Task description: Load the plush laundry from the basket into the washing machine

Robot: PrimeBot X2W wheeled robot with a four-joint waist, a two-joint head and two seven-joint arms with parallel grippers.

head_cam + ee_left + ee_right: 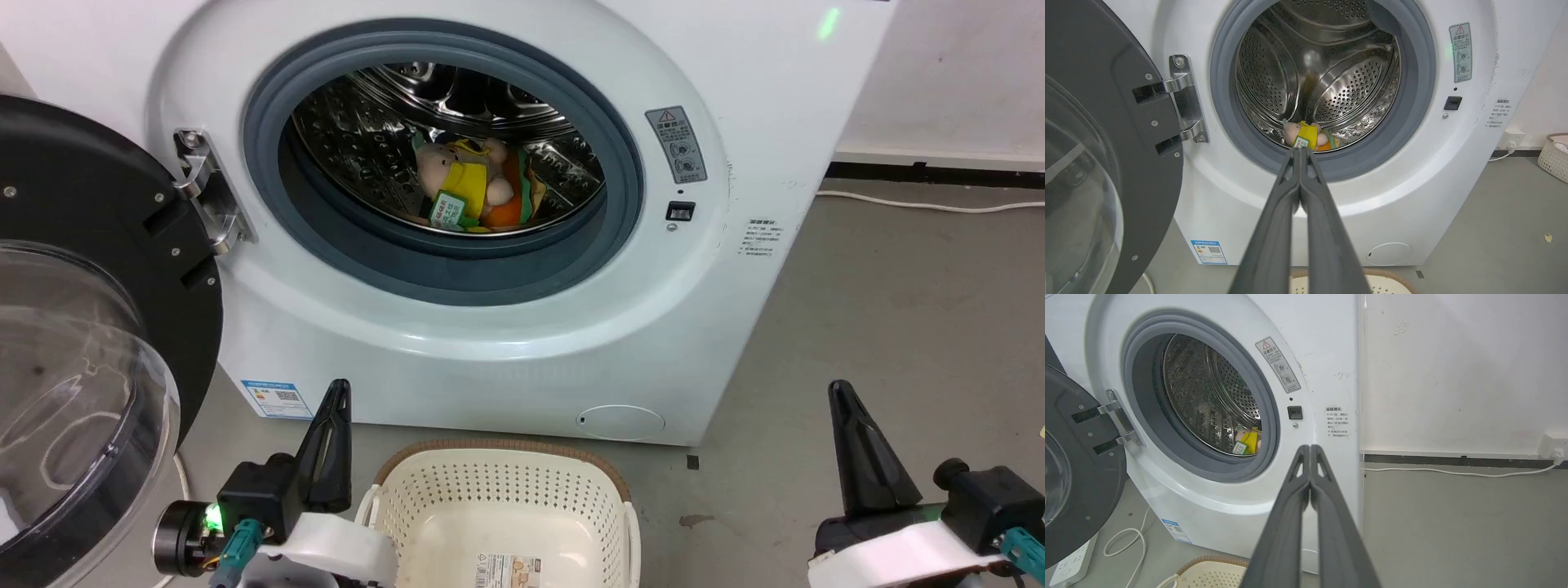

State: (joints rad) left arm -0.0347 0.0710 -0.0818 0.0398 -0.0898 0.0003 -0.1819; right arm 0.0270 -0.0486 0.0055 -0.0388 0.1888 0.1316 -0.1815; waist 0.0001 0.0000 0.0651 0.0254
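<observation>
Inside the steel drum (490, 98) of the white washing machine (506, 343) lie both toys: the pink-beige doll in yellow (454, 181) with its green tag, and the orange striped plush (510, 204) just right of it. The doll (1303, 135) also appears in the left wrist view, and a bit of it (1248, 441) in the right wrist view. The cream basket (498, 514) stands on the floor before the washer, holding nothing but its label sticker. My left gripper (337, 390) is shut at the basket's left. At the lower right, my right gripper (839, 392) is likewise shut. Neither holds anything.
The round black-framed door (90, 343) hangs wide open at the left on its metal hinge (208, 196). A white cable (1453, 473) and power strip (1073, 561) lie on the grey floor. Another basket (1553, 157) stands far right by the wall.
</observation>
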